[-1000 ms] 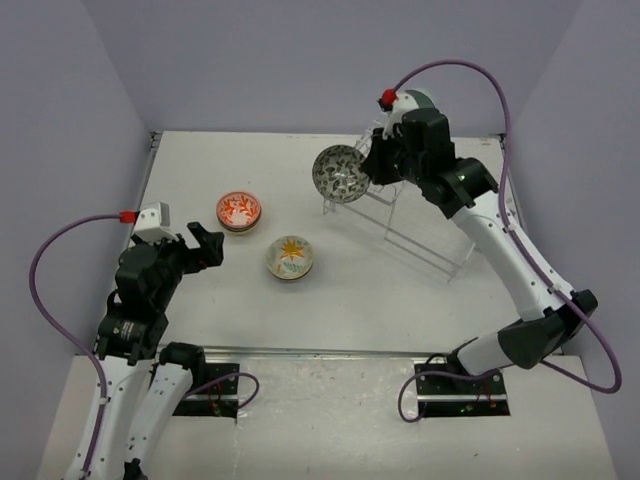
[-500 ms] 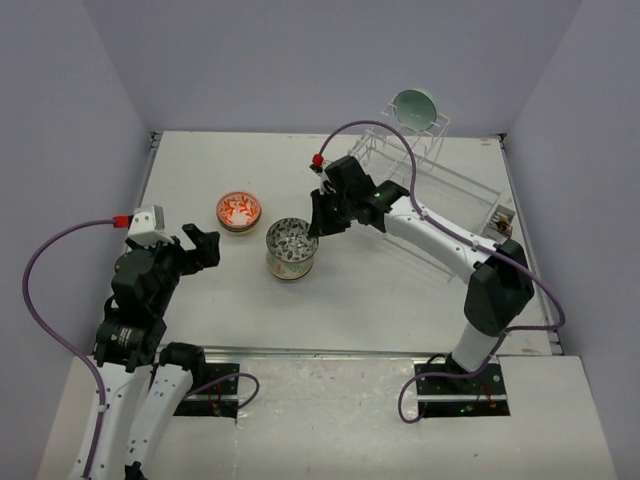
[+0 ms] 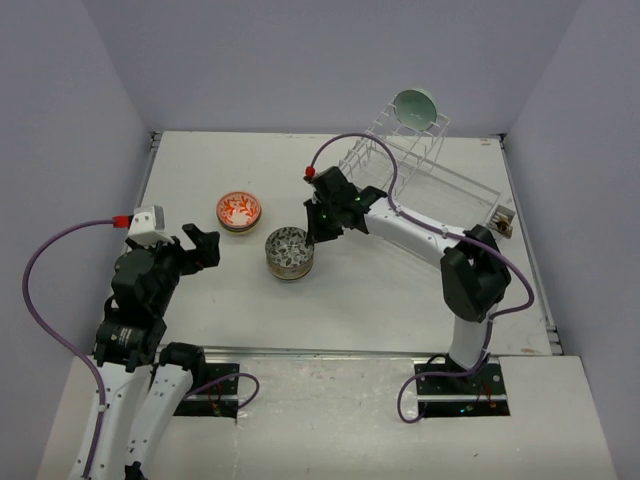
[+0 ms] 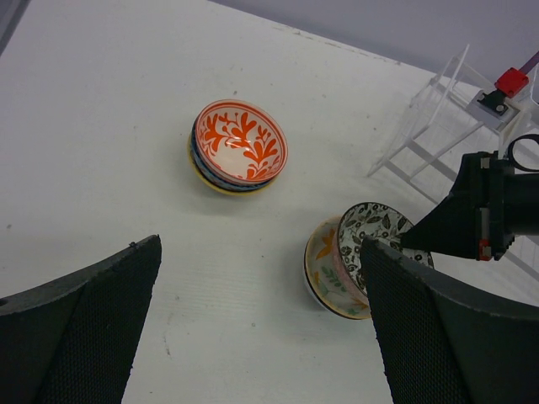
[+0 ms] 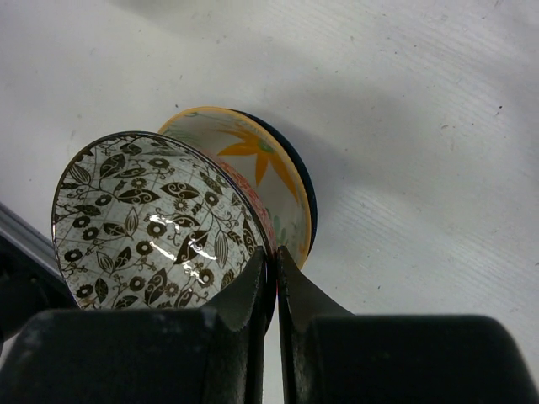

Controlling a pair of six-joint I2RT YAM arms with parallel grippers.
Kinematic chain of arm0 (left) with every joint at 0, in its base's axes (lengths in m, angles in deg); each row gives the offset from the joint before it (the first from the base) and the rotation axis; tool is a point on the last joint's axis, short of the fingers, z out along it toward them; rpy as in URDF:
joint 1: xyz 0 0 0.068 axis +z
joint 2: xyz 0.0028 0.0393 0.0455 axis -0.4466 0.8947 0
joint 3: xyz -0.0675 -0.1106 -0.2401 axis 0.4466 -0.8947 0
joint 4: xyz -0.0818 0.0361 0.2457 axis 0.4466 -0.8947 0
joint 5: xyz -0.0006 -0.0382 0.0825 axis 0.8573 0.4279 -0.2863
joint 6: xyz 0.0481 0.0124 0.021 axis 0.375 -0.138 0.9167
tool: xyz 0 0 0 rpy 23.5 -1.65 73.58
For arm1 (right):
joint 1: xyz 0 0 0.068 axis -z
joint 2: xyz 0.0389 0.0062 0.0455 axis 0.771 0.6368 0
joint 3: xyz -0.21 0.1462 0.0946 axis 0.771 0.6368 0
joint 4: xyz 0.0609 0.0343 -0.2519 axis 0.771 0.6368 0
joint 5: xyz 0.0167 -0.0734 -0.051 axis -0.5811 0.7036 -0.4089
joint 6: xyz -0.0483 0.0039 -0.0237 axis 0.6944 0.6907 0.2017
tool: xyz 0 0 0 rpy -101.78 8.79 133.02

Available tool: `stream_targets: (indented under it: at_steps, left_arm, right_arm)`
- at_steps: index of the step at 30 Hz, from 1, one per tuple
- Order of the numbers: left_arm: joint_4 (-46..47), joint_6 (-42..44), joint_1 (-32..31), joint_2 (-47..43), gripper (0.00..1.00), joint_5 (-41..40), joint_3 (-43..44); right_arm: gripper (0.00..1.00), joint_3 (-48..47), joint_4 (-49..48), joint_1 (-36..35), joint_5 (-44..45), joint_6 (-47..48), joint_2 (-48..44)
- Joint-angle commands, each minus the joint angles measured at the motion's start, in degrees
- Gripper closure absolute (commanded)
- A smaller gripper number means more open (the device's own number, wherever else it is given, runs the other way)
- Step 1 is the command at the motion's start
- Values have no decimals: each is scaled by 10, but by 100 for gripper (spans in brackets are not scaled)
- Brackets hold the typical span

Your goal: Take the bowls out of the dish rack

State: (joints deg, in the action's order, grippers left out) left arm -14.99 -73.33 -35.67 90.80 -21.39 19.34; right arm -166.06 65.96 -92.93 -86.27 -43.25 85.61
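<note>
My right gripper (image 3: 314,228) is shut on the rim of a black-and-white leaf-patterned bowl (image 5: 152,223), holding it just above the cream bowl with a yellow flower (image 5: 261,172) at the table's middle (image 3: 290,252). Both bowls also show in the left wrist view (image 4: 370,252). A red-orange floral bowl (image 3: 239,210) tops a small stack at the left (image 4: 241,143). The clear wire dish rack (image 3: 420,160) stands at the back right with a pale green bowl (image 3: 413,108) in its raised section. My left gripper (image 3: 203,246) is open and empty, near the left edge.
The white table (image 3: 200,290) is walled in purple at the back and sides. The rack's long lower section reaches toward the right edge (image 3: 480,200). The right arm stretches across the middle from its base (image 3: 470,350).
My right gripper carried the leaf-patterned bowl from the rack down and left over the cream flower bowl, then brought it lower. The left arm has barely moved.
</note>
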Motion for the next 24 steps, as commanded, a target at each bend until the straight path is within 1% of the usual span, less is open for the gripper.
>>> stream_targets:
  at_steps: [1,9,13,18,21,22,23,24]
  left_arm:
    - [18,-2,-2,5,0,6,-2]
    - [18,0,-2,8,0,10,-2]
    - [18,0,-1,8,0,10,-2]
    - [18,0,-2,7,0,11,-2]
    - [18,0,-1,8,0,12,-2]
    - [18,0,-2,9,0,11,-2]
    - [19,0,-2,9,0,12,-2]
    - [19,0,-1,8,0,12,-2]
  right_arm:
    - [100,-13,-48,-1,10,-24,9]
    - [100,2,-68,-1,23,-33,14]
    - [95,6,-68,-1,16,-33,19]
    - [92,29,-85,-1,-1,-35,14]
    - [87,37,-91,-1,-13,-36,11]
    - [82,39,-94,-1,-16,-38,11]
    - [79,44,-97,-1,-21,-39,10]
    - [73,45,-100,-1,-30,-40,8]
